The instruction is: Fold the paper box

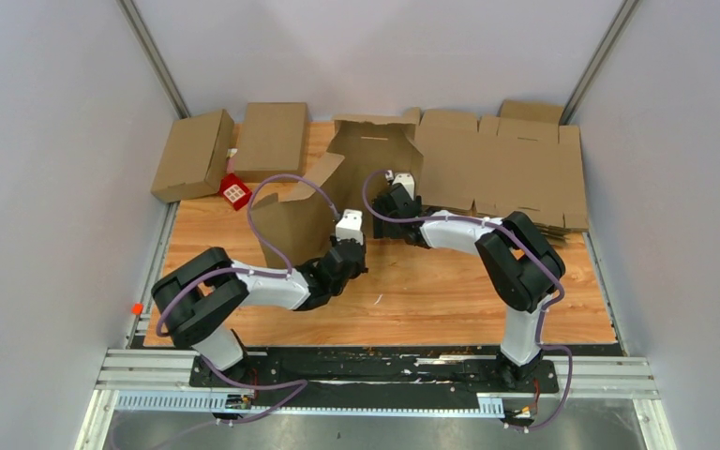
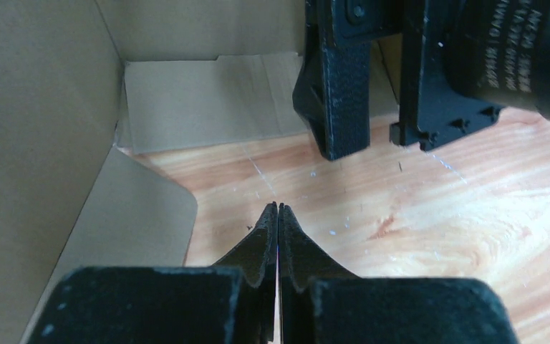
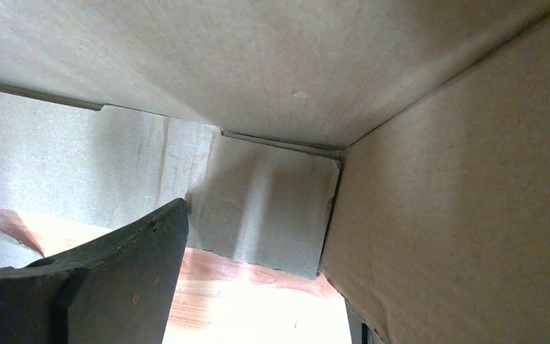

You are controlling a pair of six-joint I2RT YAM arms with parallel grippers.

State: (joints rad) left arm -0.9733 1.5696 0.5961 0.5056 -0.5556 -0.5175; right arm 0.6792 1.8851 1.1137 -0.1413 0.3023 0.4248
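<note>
Cardboard box (image 1: 292, 223): half-erected, standing open toward the back of the table (image 1: 431, 300), between the two arms. Walls are up, flaps loose, one flap lying on the wood.
Handling: light. Panels stiff, creases floppy. Likely to slide on the wood and spring back if pushed without a counter-hold. Dents if pinched hard.
Grip point: free edge of a wall or flap, close to a crease. Press on panel faces, not corners.
Left claw (image 2: 278, 215): pressed together, holding nothing, low over the wood at the box opening, with the box's left wall just beside it.
Right claw (image 2: 376, 147): spread, reaching into the box from the right. One finger (image 3: 114, 279) is inside and a wall sits close on its other side. Can't tell if it touches.
Step, my read: walls getting squared up, flaps not yet tucked.
Back right: stack of flat blanks (image 1: 511, 169), right against the box.
Back left: two closed boxes (image 1: 192, 155), small red item (image 1: 234, 191) beside them.
</note>
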